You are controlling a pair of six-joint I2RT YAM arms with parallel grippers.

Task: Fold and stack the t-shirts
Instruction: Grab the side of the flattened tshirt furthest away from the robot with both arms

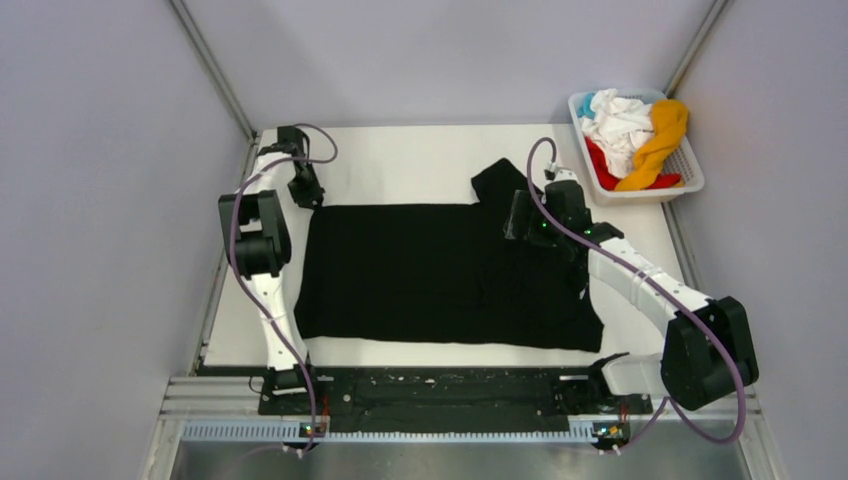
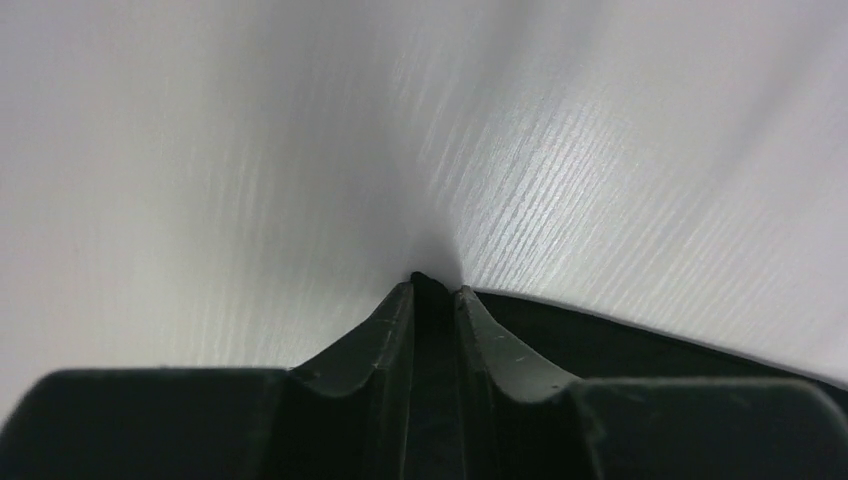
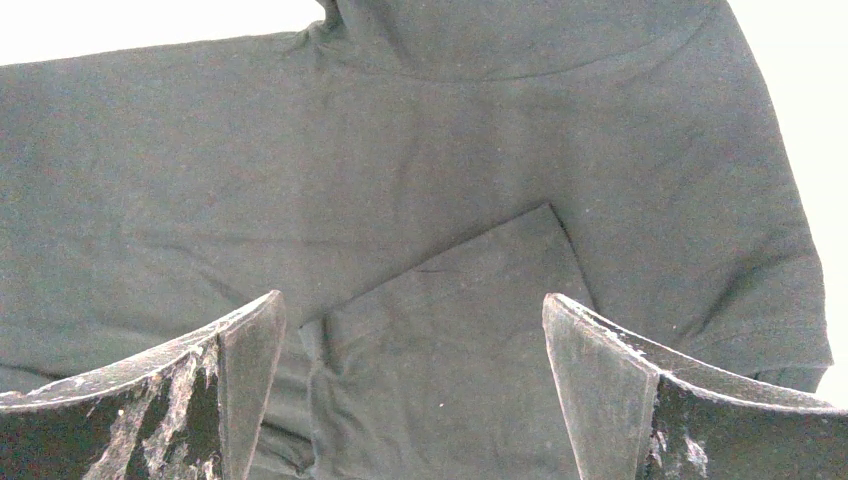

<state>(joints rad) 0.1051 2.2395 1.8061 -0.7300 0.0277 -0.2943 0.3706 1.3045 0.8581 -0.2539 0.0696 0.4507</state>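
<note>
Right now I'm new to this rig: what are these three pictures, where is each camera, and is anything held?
You are looking at two robot arms bolted at the near edge of a white table, each ending in two fingers. The wide picture looks down from above and behind the arms. The other two pictures come from a camera on each wrist. A black t-shirt lies spread flat on the table. At the far right, a white basket holds crumpled shirts in white, orange-yellow, red and light blue. The left fingers are closed at the black t-shirt's far left corner and seem to pinch its edge. The right fingers hang open above the black t-shirt near its collar and hold nothing.
</note>
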